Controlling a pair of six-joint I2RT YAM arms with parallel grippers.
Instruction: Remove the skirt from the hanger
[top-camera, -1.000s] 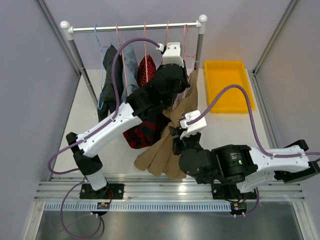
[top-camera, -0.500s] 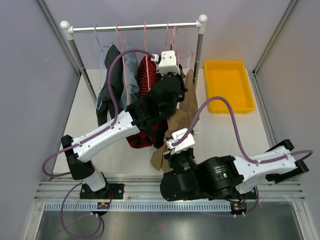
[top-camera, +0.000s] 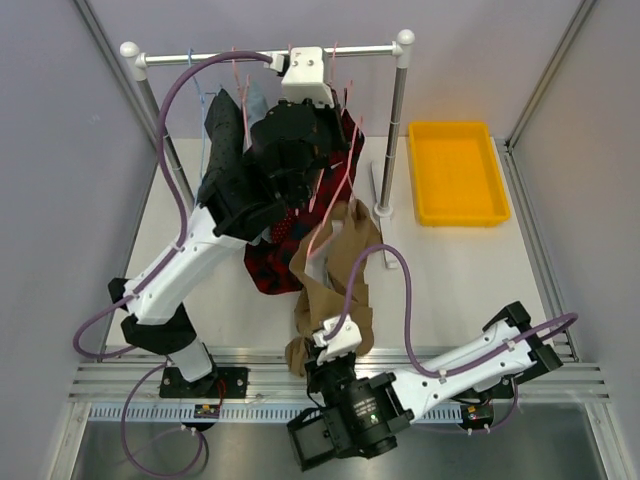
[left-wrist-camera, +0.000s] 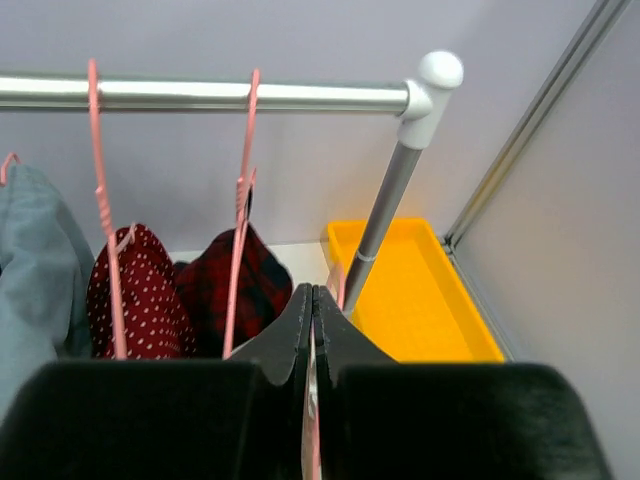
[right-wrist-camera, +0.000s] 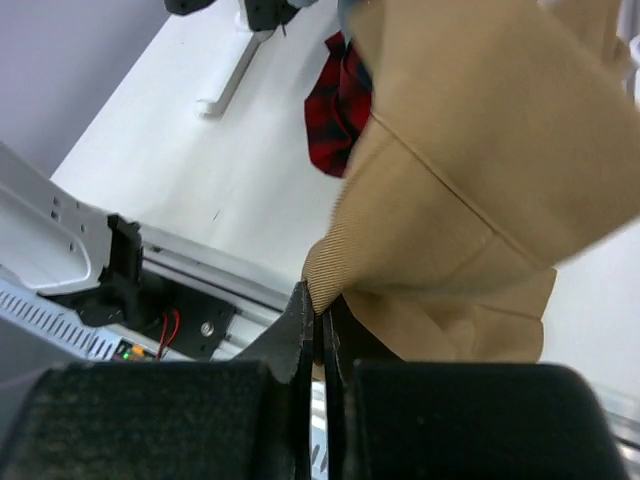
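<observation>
One yellow bin (top-camera: 455, 180) beside rack (top-camera: 365, 49), hanger (top-camera: 330, 205), skirt (top-camera: 335, 285) pinched

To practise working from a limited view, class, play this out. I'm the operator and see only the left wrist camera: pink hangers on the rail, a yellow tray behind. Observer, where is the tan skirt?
Observer: The tan skirt hangs below your camera, running from a pink hanger down toward the right arm.
Operator: Is the right gripper holding it?
Observer: Yes, the right gripper is shut on the skirt's folded edge.
Operator: What lies under it?
Observer: The white table, with a red plaid garment beside the skirt; the yellow tray sits apart from it.
</observation>
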